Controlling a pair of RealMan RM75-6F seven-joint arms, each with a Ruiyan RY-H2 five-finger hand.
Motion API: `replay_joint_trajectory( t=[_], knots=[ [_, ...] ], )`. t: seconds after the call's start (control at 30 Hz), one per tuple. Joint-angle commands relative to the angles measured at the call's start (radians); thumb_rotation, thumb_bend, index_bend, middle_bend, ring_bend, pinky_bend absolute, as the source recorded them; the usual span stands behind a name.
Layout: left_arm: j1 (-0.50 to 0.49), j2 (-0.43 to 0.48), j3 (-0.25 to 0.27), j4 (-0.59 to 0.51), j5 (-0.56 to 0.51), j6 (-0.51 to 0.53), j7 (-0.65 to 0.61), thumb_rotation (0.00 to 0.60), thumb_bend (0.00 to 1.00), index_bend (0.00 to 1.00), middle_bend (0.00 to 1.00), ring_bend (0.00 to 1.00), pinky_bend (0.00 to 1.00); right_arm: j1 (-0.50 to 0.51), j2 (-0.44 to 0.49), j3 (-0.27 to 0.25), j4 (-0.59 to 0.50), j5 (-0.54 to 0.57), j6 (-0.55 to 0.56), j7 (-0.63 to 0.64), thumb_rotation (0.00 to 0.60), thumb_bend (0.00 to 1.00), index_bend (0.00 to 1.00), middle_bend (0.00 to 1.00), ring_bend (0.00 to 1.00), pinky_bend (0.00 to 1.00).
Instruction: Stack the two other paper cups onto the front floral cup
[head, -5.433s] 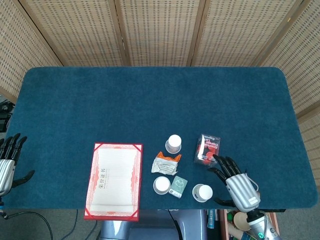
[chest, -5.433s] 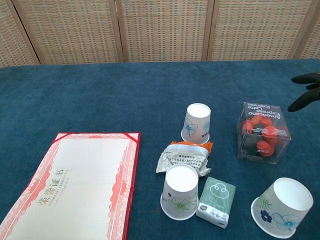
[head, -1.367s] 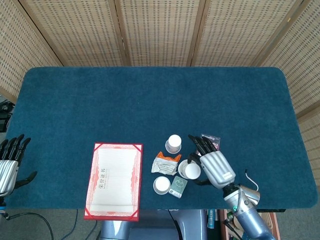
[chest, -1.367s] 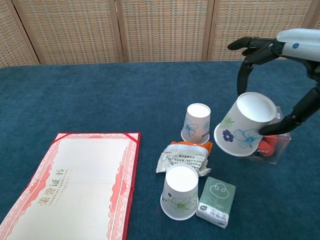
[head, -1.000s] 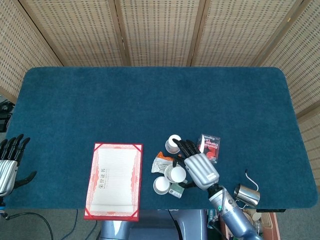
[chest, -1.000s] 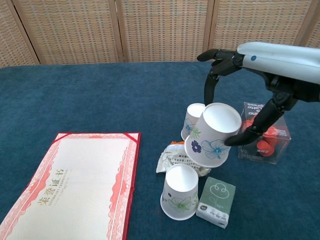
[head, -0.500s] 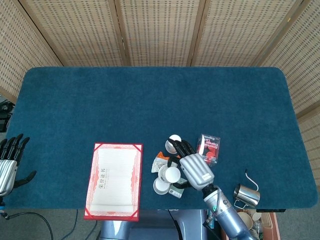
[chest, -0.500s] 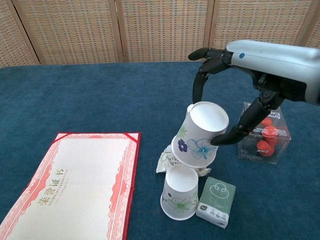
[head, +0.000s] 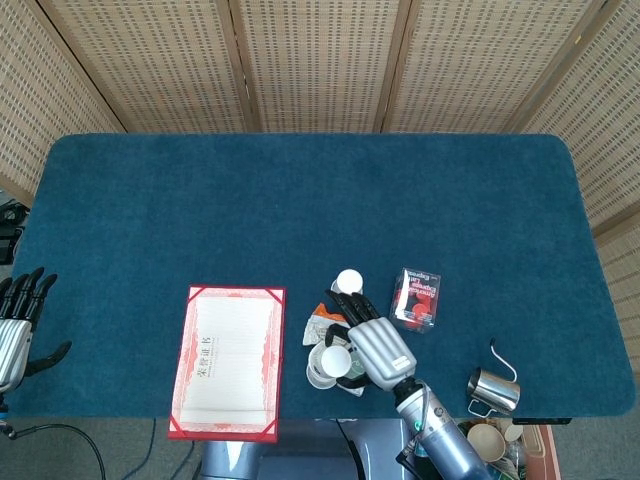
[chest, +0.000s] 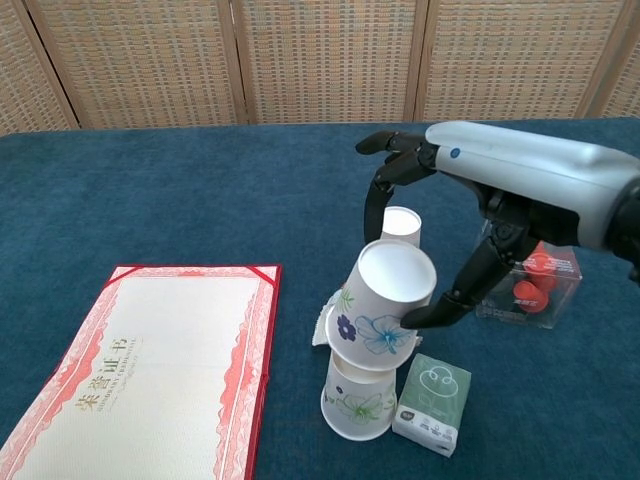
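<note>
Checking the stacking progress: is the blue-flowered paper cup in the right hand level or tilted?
Tilted. The blue-flowered paper cup, upside down in the right hand, leans over the front green-flowered paper cup, not yet seated square.

A tilted blue-flowered paper cup (chest: 380, 307) sits atop the inverted front floral cup (chest: 357, 408); a third inverted cup (chest: 401, 224) stands behind.

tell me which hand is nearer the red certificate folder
Right. The right hand holds a floral cup just past the red certificate folder, on its right side; the left hand hangs off the table's far left edge.
</note>
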Motion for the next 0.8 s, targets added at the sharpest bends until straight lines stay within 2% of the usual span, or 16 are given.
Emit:
replay_joint_trajectory(
  t=[0.03,0.53,0.8],
  knots=[
    [0.0,0.0,-0.001,0.0,-0.001,0.0,-0.001,0.6,0.23,0.0,0.0,0.0,0.0,0.002,-0.003,-0.002,0.002,0.005,0.002,0.0,0.6,0.1,0.52,0.04,0.0,0.0],
    [0.0,0.0,0.001,-0.001,0.0,-0.001,0.002,0.6,0.23,0.0,0.0,0.0,0.0,0.001,-0.022,-0.037,0.0,0.006,0.013,-0.003,0.6,0.1,0.52,0.04,0.0,0.0],
    [0.0,0.001,0.001,-0.002,-0.001,-0.002,0.001,0.6,0.23,0.0,0.0,0.0,0.0,0.007,-0.055,-0.038,0.034,0.013,0.013,-0.002,0.6,0.1,0.52,0.02,0.0,0.0]
  ],
)
